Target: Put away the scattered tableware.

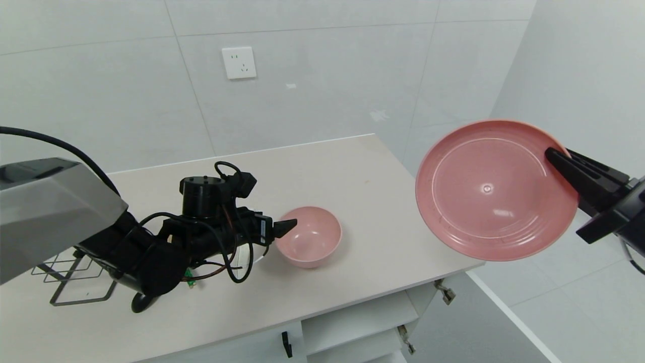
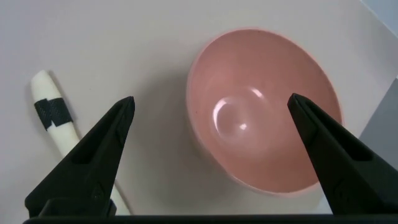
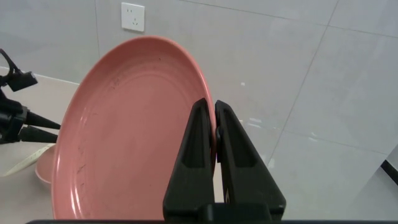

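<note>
Bowl first, on your left side. The left gripper (image 2: 211, 102) hangs wide open above the pink bowl (image 1: 308, 236) and holds nothing. The bowl sits upright on the counter (image 1: 352, 176). One finger is outside the rim and the other is over the hollow. Line up one wall between the fingers, come straight down and close gently, since a thin smooth rim is likely to slip. Mind the white handle (image 2: 56, 118) lying just beside the bowl. It may be a spoon, but you can't see its head. Your right gripper (image 3: 214, 109) is clamped tight on the edge of the pink plate (image 1: 496, 189), which is held tilted in the air past the counter's right end. Keep it steady there.
</note>
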Motion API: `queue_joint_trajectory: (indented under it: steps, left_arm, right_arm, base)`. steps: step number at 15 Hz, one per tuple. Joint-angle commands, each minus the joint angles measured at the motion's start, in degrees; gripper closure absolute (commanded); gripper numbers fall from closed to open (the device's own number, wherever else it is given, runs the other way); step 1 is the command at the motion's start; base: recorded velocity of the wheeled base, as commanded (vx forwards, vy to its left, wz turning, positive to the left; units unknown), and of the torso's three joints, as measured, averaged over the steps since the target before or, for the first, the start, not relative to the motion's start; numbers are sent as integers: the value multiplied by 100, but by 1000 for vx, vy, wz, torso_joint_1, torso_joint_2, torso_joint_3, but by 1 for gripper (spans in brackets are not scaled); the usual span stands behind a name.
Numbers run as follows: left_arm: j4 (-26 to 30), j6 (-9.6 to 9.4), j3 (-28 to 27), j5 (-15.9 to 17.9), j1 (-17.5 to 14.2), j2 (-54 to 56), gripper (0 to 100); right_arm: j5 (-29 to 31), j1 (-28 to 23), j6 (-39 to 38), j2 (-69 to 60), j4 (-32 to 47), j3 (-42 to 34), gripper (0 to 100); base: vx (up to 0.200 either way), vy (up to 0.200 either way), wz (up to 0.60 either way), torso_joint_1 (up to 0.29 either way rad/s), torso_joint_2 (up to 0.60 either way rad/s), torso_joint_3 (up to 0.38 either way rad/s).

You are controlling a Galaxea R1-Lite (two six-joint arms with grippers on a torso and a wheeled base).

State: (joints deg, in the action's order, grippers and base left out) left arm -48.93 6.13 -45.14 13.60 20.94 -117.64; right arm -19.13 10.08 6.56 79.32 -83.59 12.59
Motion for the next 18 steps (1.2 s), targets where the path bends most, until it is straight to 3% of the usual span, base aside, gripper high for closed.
queue_joint_trajectory:
  steps: [1, 5, 18]
  left_arm:
    - [-64, 2, -74, -51, 33, -251, 0]
    - [-477, -7, 102, -121, 94, -664, 0]
    - [-494, 11, -346, -104, 112, -1147, 0]
  right_arm:
    - [-3, 3, 3, 83, 1, -2, 100]
    - [-3, 126, 3, 127, 1, -11, 100]
    - [-3, 231, 3, 154, -8, -82, 100]
  base:
    - [0, 0, 0, 0, 0, 0]
    - [0, 0, 0, 0, 0, 0]
    - [0, 0, 0, 0, 0, 0]
